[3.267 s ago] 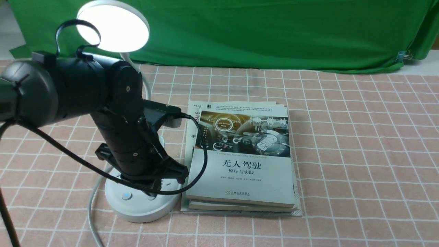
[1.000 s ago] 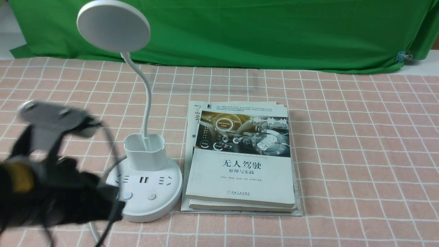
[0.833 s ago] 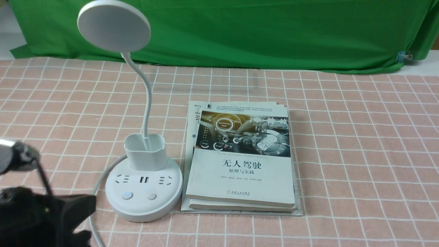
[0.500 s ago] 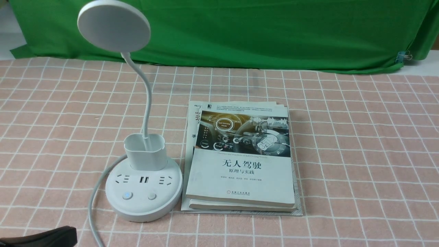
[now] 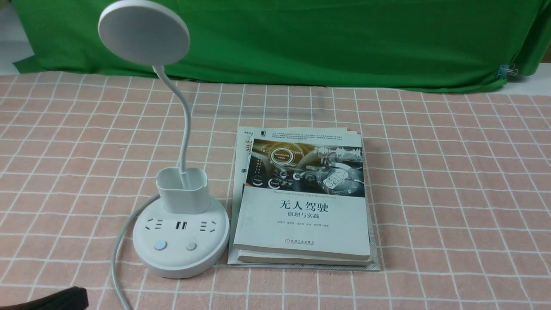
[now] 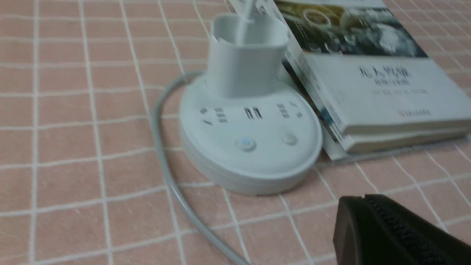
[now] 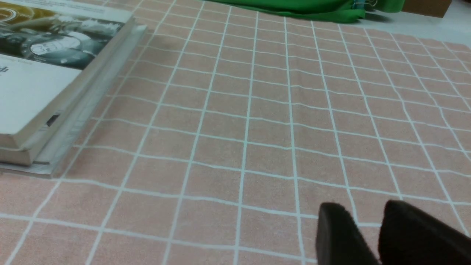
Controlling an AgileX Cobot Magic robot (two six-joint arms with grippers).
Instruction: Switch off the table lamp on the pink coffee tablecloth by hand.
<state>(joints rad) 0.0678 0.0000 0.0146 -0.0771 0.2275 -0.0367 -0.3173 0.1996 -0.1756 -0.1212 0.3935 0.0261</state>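
The white table lamp (image 5: 181,245) stands on the pink coffee tablecloth (image 5: 452,193), left of centre. Its disc head (image 5: 144,32) is dark. The base has two buttons; the left button (image 5: 160,245) shows a small blue light. In the left wrist view the lamp base (image 6: 250,147) lies ahead of my left gripper (image 6: 364,198), which is shut, empty and clear of the base. Only a black tip of the left hand (image 5: 56,299) shows at the front view's bottom left corner. My right gripper (image 7: 368,213) hovers over bare cloth, its fingers slightly apart and empty.
A stack of books (image 5: 301,202) lies right beside the lamp base, also in the right wrist view (image 7: 44,81). The lamp's grey cord (image 5: 116,258) runs off the front edge. A green backdrop cloth (image 5: 323,38) hangs along the back.
The lamp was lit with my left arm over its base; now the head is dark. The left arm has pulled back down and left, almost out of the front view.
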